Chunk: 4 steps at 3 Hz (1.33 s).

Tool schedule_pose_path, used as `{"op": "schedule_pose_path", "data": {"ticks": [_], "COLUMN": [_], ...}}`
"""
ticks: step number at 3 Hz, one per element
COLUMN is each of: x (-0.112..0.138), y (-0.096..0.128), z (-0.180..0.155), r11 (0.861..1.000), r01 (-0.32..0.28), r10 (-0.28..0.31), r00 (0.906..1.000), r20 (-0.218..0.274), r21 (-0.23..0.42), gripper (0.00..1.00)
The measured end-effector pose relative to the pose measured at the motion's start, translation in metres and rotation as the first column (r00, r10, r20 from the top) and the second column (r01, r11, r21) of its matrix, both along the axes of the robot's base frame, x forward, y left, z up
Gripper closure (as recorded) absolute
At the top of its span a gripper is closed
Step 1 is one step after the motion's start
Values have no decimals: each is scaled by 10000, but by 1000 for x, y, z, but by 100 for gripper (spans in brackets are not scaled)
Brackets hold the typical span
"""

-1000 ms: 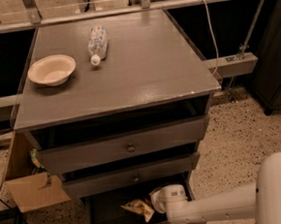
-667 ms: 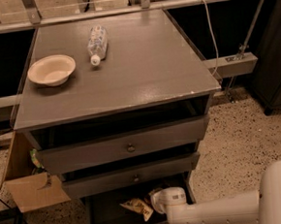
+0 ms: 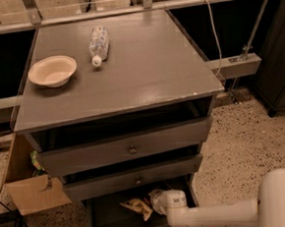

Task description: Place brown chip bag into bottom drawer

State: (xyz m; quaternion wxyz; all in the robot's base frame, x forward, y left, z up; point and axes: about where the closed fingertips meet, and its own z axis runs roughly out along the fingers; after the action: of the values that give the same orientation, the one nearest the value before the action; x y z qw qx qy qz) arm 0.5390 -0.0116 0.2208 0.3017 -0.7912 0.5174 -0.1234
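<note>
The brown chip bag (image 3: 135,206) lies crumpled inside the open bottom drawer (image 3: 107,220), a dark box under the two knobbed drawers. My gripper (image 3: 158,201) reaches into that drawer from the right, right beside the bag's right end. Its white wrist (image 3: 172,202) sits just behind it, and the white arm (image 3: 224,212) runs off to the lower right. I cannot see whether the gripper touches the bag.
On the grey cabinet top (image 3: 144,71) a cream bowl (image 3: 52,71) stands at the left and a clear plastic bottle (image 3: 98,43) lies at the back. The top drawer (image 3: 130,147) and middle drawer (image 3: 135,178) stick out slightly. A cardboard box (image 3: 31,189) stands to the cabinet's left.
The arm has sunk a little lower and the gripper has edged slightly left in the bottom drawer. The chip bag has shifted slightly left too.
</note>
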Motion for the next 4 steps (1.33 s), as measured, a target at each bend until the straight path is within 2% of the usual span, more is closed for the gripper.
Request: {"op": "schedule_pose_path", "data": {"ticks": [2,4], "x": [29,27], "y": [17,22], "z": [-14,-50], "r11": [10000,9962], "r01": [53,-39], "r10": [-53,-38], "r00": [9999,9961], "r20": [144,-886], "r21": [0,-868], "gripper": [100,100]}}
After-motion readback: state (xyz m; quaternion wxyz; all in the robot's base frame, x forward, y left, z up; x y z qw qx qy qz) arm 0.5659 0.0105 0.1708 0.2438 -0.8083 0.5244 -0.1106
